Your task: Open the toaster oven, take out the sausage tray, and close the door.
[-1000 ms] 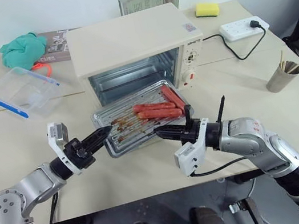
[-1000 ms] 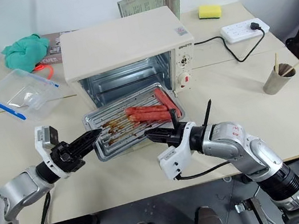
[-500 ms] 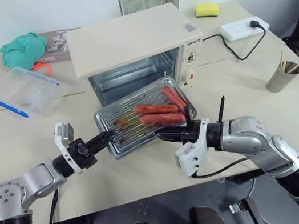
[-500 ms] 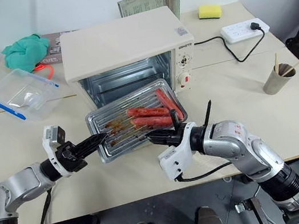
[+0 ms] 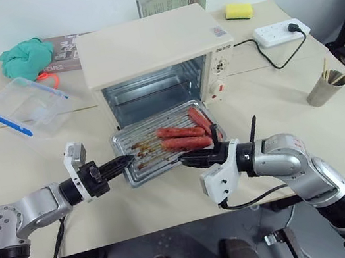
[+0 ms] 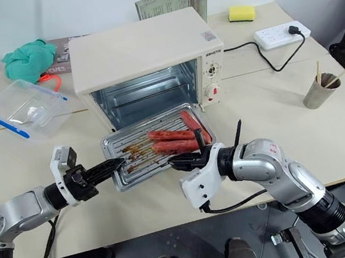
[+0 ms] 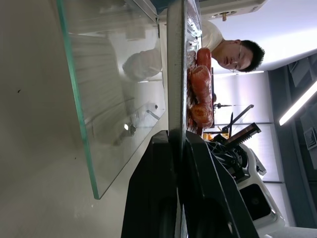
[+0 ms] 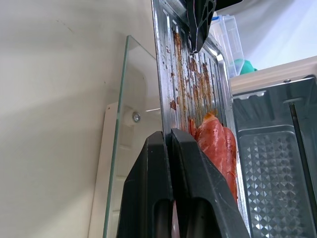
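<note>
The cream-white toaster oven (image 5: 151, 46) stands open at the middle of the table. Its glass door (image 7: 114, 99) lies folded down flat, mostly hidden under the tray in the head views. The silver sausage tray (image 5: 154, 157), greasy and carrying a few red sausages (image 5: 181, 137), hangs just above the door in front of the oven mouth. My left gripper (image 5: 125, 161) is shut on the tray's left rim. My right gripper (image 5: 188, 160) is shut on its near rim. The wrist views show each pair of fingers (image 8: 185, 163) pinching the thin metal edge.
A clear plastic box with blue clips (image 5: 28, 104) and a green cloth (image 5: 26, 56) lie at the far left. A power strip (image 5: 281, 31), a yellow sponge (image 5: 238, 10) and a cup of sticks (image 5: 325, 87) sit to the right. A person (image 7: 233, 49) is at the right end of the table.
My left gripper has closed on the tray's left rim. The tray tipped up for a moment and now hangs lower and more level between both grippers.
</note>
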Available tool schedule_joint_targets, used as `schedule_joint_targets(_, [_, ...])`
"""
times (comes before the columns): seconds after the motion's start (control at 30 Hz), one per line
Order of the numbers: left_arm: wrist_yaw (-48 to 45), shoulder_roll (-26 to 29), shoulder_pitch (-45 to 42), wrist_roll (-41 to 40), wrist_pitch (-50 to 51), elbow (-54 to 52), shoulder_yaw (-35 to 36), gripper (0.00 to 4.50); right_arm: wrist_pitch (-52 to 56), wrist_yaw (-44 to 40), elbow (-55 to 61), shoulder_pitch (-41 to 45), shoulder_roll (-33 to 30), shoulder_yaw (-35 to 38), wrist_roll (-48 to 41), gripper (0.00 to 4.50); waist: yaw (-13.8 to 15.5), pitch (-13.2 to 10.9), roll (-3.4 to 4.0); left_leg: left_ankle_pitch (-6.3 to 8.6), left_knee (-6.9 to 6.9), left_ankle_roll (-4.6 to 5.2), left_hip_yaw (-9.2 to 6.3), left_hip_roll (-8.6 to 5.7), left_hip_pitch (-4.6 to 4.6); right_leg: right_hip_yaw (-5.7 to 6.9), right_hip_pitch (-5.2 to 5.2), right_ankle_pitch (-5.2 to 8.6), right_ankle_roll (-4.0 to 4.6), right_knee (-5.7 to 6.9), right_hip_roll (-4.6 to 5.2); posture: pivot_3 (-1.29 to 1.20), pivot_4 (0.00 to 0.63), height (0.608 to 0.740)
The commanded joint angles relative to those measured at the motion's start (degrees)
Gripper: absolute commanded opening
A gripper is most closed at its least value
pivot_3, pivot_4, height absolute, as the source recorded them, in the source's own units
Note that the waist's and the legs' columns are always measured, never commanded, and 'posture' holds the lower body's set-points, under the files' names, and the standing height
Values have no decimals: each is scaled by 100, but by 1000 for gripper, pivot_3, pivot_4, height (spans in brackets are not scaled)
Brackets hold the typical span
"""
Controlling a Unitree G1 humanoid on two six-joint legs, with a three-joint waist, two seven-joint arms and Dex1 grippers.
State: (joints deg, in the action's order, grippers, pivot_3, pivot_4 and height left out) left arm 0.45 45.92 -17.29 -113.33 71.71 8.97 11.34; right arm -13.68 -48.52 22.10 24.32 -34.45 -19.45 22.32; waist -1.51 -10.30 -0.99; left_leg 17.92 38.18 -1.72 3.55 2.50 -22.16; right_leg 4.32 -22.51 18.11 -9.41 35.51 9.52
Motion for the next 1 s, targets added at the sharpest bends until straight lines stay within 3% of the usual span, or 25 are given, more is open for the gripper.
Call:
schedule_joint_targets(0.03, [119,117,115,33,89,-160,3,49,-130,118,299,85,2,208,-250,0,1,0,0,0,0,0,0,0,0,0,0,0,0,0,0,0,150,740])
schedule_joint_targets(0.4, [436,101,196,33,83,-224,19,49,-298,119,109,121,-45,185,-215,0,-1,0,0,0,0,0,0,0,0,0,0,0,0,0,0,0,150,740])
schedule_joint_targets(0.43, [443,102,199,33,80,-232,30,0,-325,122,92,129,-52,180,-205,504,-1,0,0,0,0,0,0,0,0,0,0,0,0,0,0,0,150,740])
schedule_joint_targets(0.5, [428,97,191,33,78,-227,75,0,-365,121,73,133,-60,177,-205,980,0,0,0,0,0,0,0,0,0,0,0,0,0,0,0,0,150,740])
schedule_joint_targets(0.83, [525,-107,170,33,5,-201,267,0,-501,-74,81,145,-206,159,-434,4265,1,0,0,0,0,0,1,0,0,0,0,0,0,-1,0,0,150,740])
schedule_joint_targets(0.87, [548,-142,177,33,0,-204,296,0,-578,-148,100,136,-278,151,-555,4449,2,0,0,0,0,0,1,0,0,0,0,0,0,-1,0,0,150,740])
schedule_joint_targets(1.0, [598,-282,206,33,0,-199,449,0,-806,-415,150,118,-523,111,-1028,4449,4,0,0,0,0,0,1,0,0,0,1,0,0,-3,0,0,150,740])
